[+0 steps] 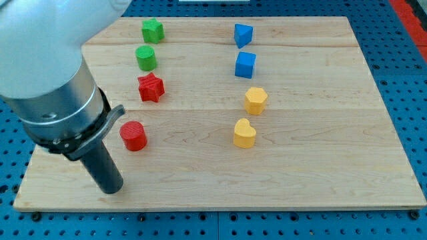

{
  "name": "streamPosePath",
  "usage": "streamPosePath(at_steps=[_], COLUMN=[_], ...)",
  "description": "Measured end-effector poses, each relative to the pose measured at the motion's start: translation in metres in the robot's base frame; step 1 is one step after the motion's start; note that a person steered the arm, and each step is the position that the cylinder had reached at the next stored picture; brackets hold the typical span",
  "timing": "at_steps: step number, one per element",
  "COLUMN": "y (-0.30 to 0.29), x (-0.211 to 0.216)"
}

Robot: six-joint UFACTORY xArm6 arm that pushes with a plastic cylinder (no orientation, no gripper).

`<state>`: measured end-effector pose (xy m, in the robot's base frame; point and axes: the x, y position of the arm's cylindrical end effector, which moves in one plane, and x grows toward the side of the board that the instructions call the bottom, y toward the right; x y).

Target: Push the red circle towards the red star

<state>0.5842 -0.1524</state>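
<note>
Partly hidden: my tip [113, 190] below-left of red circle [133, 136], apart.

The red circle [133, 136] is seen upright at the board's left; the red star [151, 87] lies near, just beyond it

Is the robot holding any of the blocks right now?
No, nothing is held. My tip is a plain rod that only pushes. It sits below and left of the red circle, not touching it; the red star lies above.
</note>
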Motion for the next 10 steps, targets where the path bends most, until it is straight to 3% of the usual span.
streamPosePath(at_steps=[3,7,9,10], y=[0.000,-0.032,-0.023,0.037], x=[-0.064,-0.080,-0.033,-0.031])
